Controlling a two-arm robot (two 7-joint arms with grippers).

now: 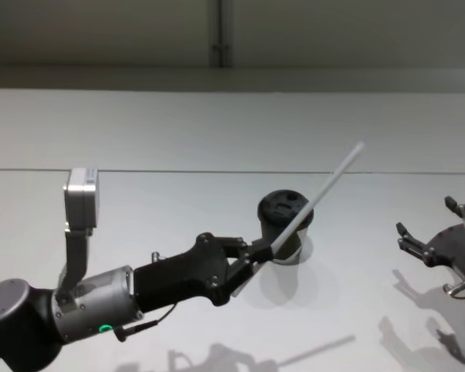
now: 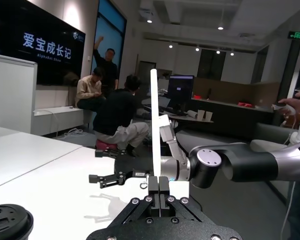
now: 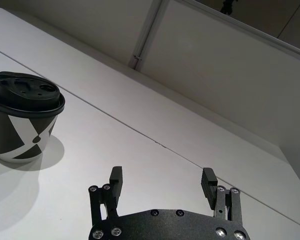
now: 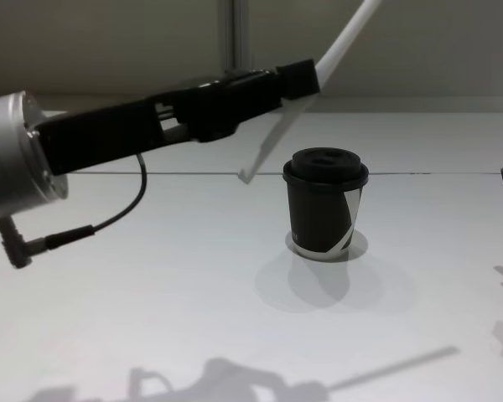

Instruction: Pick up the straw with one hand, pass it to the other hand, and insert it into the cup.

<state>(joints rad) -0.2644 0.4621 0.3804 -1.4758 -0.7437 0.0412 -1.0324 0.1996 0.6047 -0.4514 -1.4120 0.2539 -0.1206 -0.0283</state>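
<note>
Straw held slanting near the cup.
Left gripper pinches its lower part, long end rising rightward; right gripper wide open, empty.

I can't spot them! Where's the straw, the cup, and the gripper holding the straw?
straw (image 1: 325, 188): head view, middle of its shaft.
cup (image 4: 318, 209): chest view, side wall.
left gripper (image 1: 262, 252): head view, between its fingertips.

— What's the surface?
— A white table, with a thin seam running from nine to three o'clock across it.
— And behind?
— A grey wall, with a vertical post at twelve o'clock. Elsewhere, a dark wall screen with white characters.
</note>
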